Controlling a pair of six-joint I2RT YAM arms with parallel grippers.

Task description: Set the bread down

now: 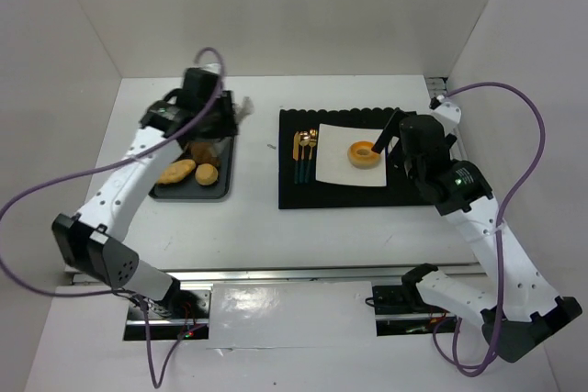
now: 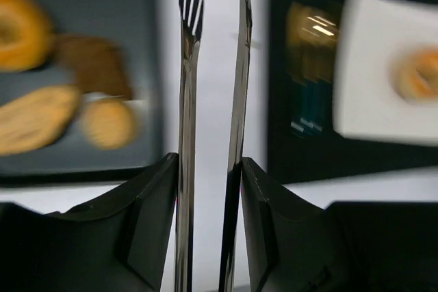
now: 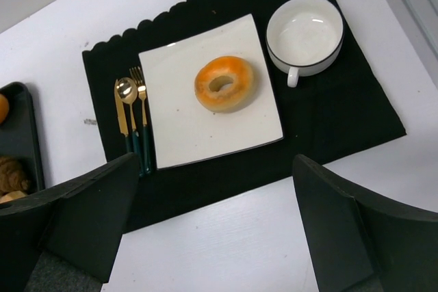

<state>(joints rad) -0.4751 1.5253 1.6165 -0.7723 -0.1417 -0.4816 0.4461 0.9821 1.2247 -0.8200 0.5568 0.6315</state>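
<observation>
1 bread on the plate, the other breads in the left tray.
Left tool clamps tongs; right tool hangs wide open, empty. The ring-shaped ones look light, soft, glossy: probably best nipped gently across 1 side, through the hole.

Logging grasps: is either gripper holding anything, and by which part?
Left gripper pinches long metal tongs across both arms, back from the slotted tips; right gripper open, empty.
</observation>
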